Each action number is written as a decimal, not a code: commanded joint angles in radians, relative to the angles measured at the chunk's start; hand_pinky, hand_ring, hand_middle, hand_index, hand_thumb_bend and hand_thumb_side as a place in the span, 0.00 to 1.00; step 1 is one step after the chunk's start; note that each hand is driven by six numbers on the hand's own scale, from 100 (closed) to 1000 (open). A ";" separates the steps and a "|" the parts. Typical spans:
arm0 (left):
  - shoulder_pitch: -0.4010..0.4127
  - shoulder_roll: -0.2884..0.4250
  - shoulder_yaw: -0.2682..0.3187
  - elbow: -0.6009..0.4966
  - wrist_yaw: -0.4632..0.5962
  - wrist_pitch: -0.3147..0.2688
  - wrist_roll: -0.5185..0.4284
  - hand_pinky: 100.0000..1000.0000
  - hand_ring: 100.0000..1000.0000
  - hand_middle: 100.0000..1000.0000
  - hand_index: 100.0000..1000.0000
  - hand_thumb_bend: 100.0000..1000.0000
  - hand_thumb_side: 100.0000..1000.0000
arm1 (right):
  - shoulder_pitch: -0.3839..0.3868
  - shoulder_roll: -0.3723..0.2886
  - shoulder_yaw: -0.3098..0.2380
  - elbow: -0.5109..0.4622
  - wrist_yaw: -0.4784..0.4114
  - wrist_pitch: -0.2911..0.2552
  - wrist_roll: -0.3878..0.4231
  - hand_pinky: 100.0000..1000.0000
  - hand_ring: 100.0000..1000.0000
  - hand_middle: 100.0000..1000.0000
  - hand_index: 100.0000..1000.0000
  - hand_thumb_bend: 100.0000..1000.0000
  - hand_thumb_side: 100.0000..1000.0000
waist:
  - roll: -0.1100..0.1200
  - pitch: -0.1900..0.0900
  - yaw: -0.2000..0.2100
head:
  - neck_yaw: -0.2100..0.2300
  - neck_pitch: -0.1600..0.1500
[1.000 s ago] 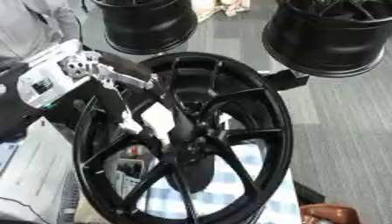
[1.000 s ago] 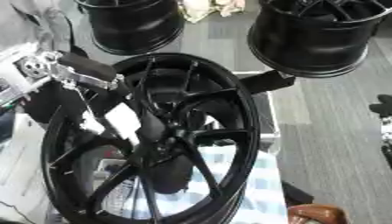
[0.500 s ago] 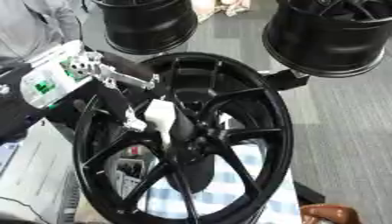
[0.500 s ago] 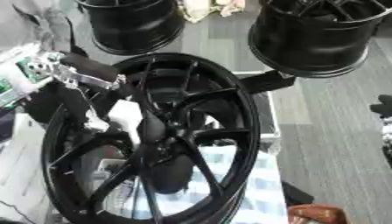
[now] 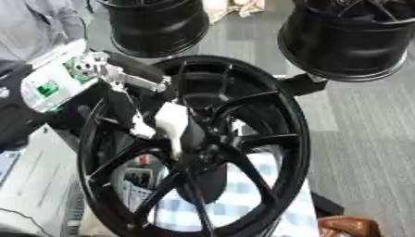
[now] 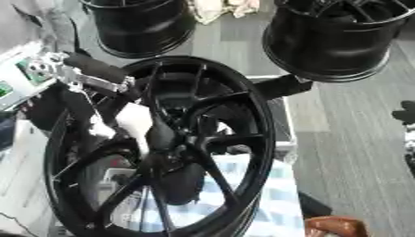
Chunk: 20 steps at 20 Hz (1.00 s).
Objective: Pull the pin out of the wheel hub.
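Wheel (image 5: 267, 139), black and spoked, lay face up before me over a checked cloth (image 5: 243, 199), filling most of the view. My left hand (image 5: 166, 122) reached in over the spokes beside the hub (image 5: 212, 149), its pale fingers (image 5: 172, 121) curled there; whether they had hold of the pin I could not tell. Two more rims (image 5: 154, 23) stood behind.

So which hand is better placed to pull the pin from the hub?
Left. The left hand already reaches in from the left over the spokes of the wheel, its pale fingers right at the hub. The right hand shows only at the right edge of the right eye's view. I cannot make out the pin itself.
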 commanded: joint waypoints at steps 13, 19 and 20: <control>-0.040 0.120 0.273 -0.060 0.107 0.009 -0.075 0.63 0.45 0.22 0.45 0.00 0.15 | 0.000 -0.013 -0.013 -0.018 0.001 -0.002 -0.010 0.87 0.71 0.54 0.69 0.00 0.62 | -0.006 -0.013 0.016 | -0.015 0.005; 0.056 0.207 0.475 0.101 0.084 0.048 0.054 0.64 0.46 0.23 0.47 0.00 0.09 | 0.003 -0.013 -0.024 -0.018 0.008 -0.005 -0.019 0.87 0.71 0.54 0.69 0.00 0.61 | -0.008 -0.008 0.030 | -0.035 0.005; 0.072 0.218 0.504 0.141 0.075 0.052 0.081 0.64 0.46 0.23 0.47 0.00 0.09 | 0.003 -0.012 -0.025 -0.018 0.009 -0.005 -0.021 0.87 0.71 0.54 0.69 0.00 0.61 | -0.008 -0.007 0.033 | -0.038 0.005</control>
